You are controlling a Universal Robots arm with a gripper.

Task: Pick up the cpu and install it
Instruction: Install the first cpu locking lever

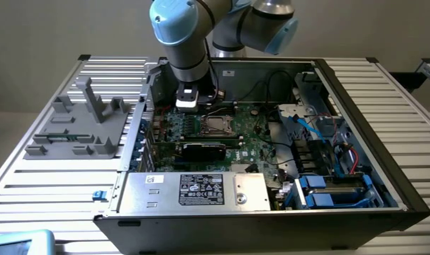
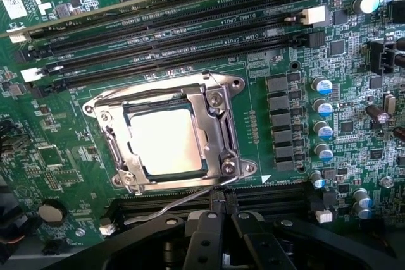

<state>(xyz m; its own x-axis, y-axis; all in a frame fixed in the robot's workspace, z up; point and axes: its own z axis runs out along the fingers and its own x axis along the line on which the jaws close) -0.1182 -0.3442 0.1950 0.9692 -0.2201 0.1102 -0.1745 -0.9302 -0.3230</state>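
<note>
The cpu (image 2: 166, 140), a flat square chip with a bright silver top, lies inside the motherboard socket, with the metal frame (image 2: 218, 128) around it. A thin wire lever (image 2: 171, 205) runs along the socket's edge nearest my gripper. My gripper (image 2: 224, 212) is shut, its black fingers (image 2: 205, 238) pressed together with nothing between them, just off that edge and apart from the chip. In the exterior view the arm reaches down into the open computer case. There my gripper (image 1: 188, 104) hangs just to the exterior view's left of the socket with the cpu (image 1: 217, 125).
Empty black memory slots (image 2: 171, 36) run beside the socket, and capacitors (image 2: 323, 118) stand on its other side. A black card (image 1: 204, 150), a silver power supply (image 1: 200, 188) and blue drive bays (image 1: 335, 191) fill the case. A grey fixture block (image 1: 80, 127) stands outside it, at the exterior view's left.
</note>
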